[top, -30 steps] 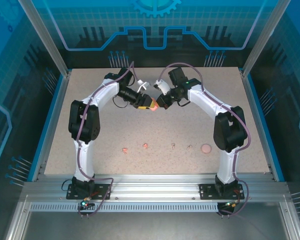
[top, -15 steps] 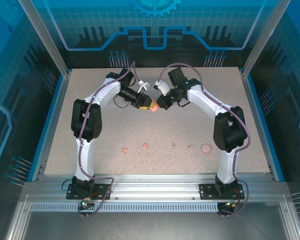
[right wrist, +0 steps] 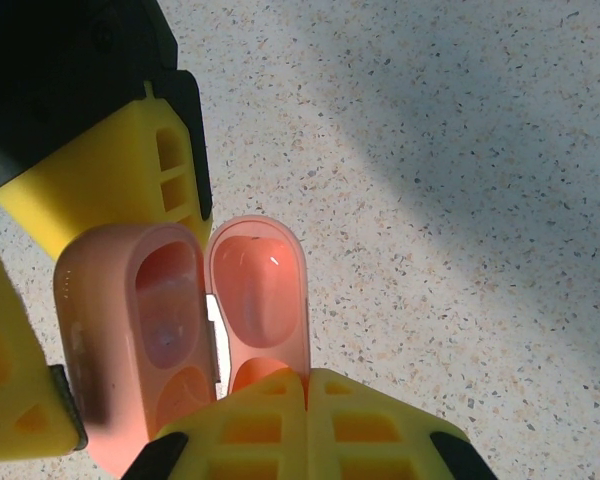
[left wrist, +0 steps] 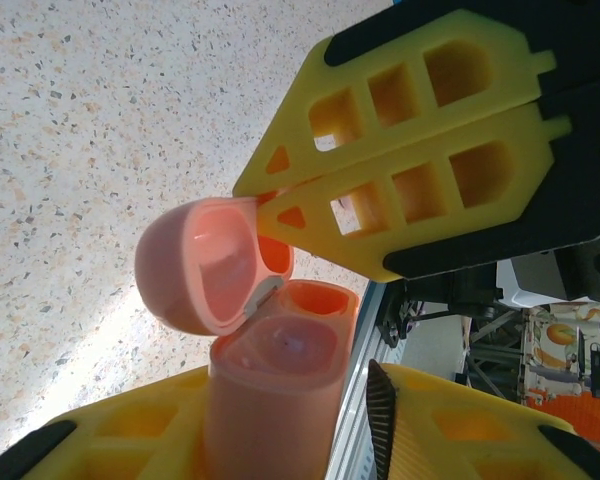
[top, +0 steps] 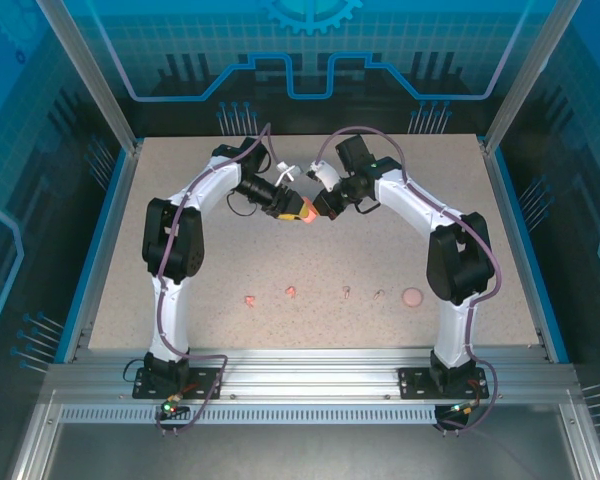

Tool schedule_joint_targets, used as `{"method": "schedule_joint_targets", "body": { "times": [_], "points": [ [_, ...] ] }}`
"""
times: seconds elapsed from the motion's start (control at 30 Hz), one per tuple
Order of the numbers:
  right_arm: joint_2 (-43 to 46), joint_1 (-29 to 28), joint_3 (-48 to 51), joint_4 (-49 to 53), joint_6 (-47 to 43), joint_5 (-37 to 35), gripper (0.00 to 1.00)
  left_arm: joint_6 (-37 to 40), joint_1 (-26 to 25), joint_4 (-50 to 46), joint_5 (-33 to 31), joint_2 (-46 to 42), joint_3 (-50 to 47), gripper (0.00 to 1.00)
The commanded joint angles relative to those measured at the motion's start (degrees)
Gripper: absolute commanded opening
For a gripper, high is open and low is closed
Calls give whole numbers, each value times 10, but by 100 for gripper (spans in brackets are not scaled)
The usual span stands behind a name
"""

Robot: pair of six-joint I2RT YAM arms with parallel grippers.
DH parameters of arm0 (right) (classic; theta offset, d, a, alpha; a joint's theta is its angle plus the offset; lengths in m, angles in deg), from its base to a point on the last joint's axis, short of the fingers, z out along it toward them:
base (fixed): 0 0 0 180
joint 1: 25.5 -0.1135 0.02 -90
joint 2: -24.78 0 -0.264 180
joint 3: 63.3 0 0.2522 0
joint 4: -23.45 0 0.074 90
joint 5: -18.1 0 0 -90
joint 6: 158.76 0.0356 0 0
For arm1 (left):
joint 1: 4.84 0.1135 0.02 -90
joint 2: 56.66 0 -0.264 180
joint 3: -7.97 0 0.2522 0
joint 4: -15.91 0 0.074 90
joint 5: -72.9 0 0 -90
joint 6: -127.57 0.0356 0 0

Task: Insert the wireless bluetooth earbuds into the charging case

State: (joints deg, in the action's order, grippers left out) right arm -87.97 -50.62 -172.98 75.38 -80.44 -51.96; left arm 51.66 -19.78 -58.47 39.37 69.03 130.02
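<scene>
Salmon-pink charging case hangs above the back-centre tabletop, its base hidden inside my left claw, which is open around the body. My right claw pinches the lid rim and the lid stands open. Hollows glossy, contents hard to tell. One earbud and other earbud lie near the front edge, well apart from the case, open tabletop between.

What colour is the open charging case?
Salmon pink, inside and out. The charging case shows best in the right wrist view.
</scene>
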Motion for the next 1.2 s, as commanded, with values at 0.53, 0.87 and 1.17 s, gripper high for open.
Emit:
{"method": "schedule_joint_targets", "body": {
  "times": [0.53, 0.87, 1.17],
  "points": [
    [9, -8, -15, 16, -2, 7, 0, 8, 0, -5, 40, 26, 34, 18],
    [18, 4, -40, 14, 26, 1, 16, 9, 0, 5, 37, 15, 14, 0],
    [115, 73, -12, 2, 117, 40, 56, -69, 9, 174, -11, -90, -115, 0]
  ]
}}
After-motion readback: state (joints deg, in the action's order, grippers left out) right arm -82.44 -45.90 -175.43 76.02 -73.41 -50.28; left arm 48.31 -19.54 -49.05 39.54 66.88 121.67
